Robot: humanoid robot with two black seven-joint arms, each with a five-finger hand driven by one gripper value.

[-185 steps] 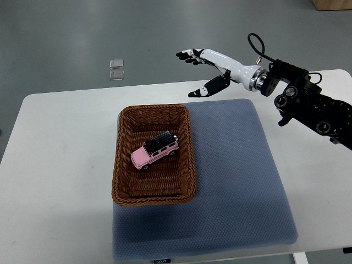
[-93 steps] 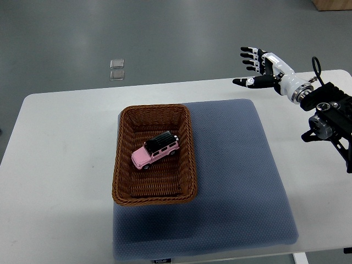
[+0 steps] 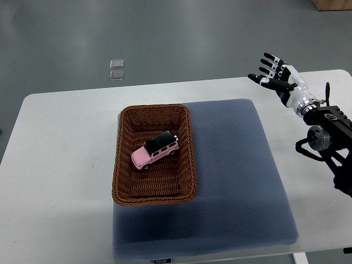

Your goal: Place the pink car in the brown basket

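Right robot hand (image 3: 278, 77) hovering with fingers spread, holding nothing, over white desk (image 3: 60, 165) far corner. Small pink toy car with black roof (image 3: 155, 150) lying inside rectangular brown wicker basket (image 3: 124, 165), well left of robot hand, basket partly overlapping blue-grey fabric mat (image 3: 236, 176).

A white table (image 3: 60, 165) is standing on a grey floor (image 3: 165, 33). A grey-blue mat (image 3: 236, 181) is lying across its middle and right, and a brown basket (image 3: 124, 190) is sitting partly on the mat's left edge.
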